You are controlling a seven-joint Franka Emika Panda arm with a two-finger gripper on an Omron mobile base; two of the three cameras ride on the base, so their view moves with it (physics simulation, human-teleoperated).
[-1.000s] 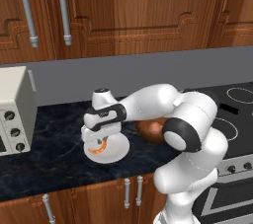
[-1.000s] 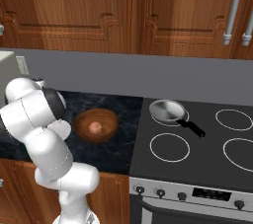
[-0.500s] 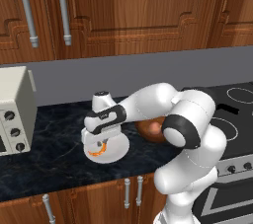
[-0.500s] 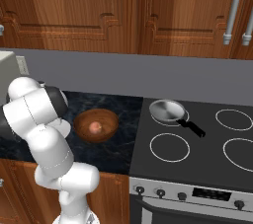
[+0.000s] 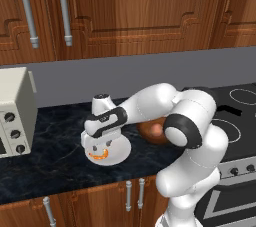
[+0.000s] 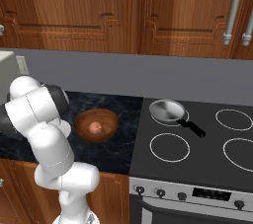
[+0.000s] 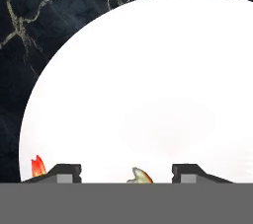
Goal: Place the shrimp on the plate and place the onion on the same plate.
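Hovering low over the plate (image 5: 120, 152) in the left base view, the hand (image 5: 98, 147) has the shrimp (image 5: 99, 155) on the plate beneath it; the dark marbled worktop (image 5: 45, 171) runs to a toaster oven (image 5: 15, 111) at 9 o'clock. From the right base, the onion (image 6: 95, 127) sits inside the wooden bowl (image 6: 96, 125), the frying pan (image 6: 168, 111) at its 3 o'clock on the stove (image 6: 197, 144). Through the hand camera, fingers (image 7: 63, 172) stand apart, shrimp tips peeking at 6 and 8 o'clock.

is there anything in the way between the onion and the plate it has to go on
Nothing loose lies between them. The small pinkish-brown onion sits inside the brown wooden bowl, so the bowl's wall is the only barrier. The round white plate stands on the counter just beside it, with the orange shrimp on it.
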